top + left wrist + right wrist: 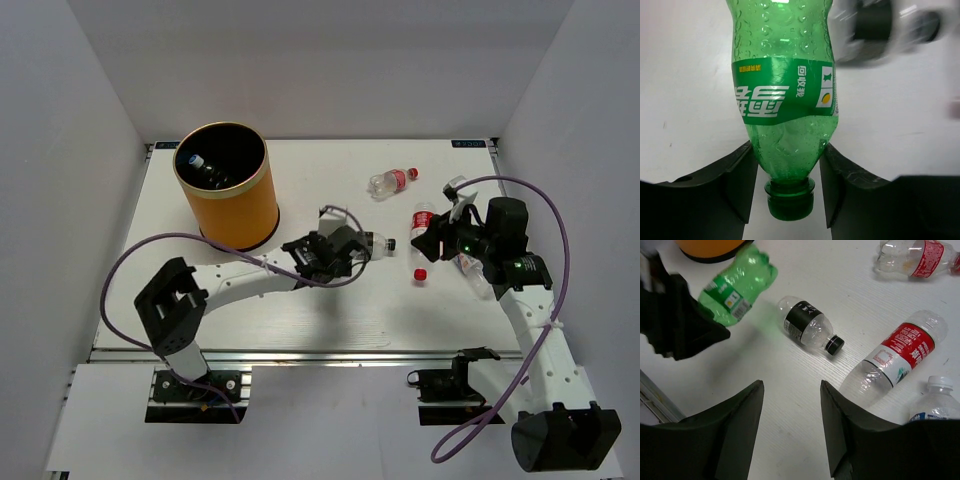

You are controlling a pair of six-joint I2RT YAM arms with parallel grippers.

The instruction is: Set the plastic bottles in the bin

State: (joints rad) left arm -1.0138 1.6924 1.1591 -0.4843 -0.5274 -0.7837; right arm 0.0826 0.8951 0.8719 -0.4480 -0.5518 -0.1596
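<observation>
Left arm (pixel 240 280) reaches out, left gripper (pixel 788 155) clamped on the green bottle (pixel 782 60) near its neck.
Right gripper (pixel 791 400) hovers spread-fingered over the table (pixel 790 365).

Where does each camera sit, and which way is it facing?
Top external: above and behind, looking down on the table and bin; left arm and right arm show.
Left wrist: on the left arm, looking along the left gripper, shut on the green bottle.
Right wrist: looking down past the open right gripper at loose bottles.
Both wrist views show the green bottle.
</observation>
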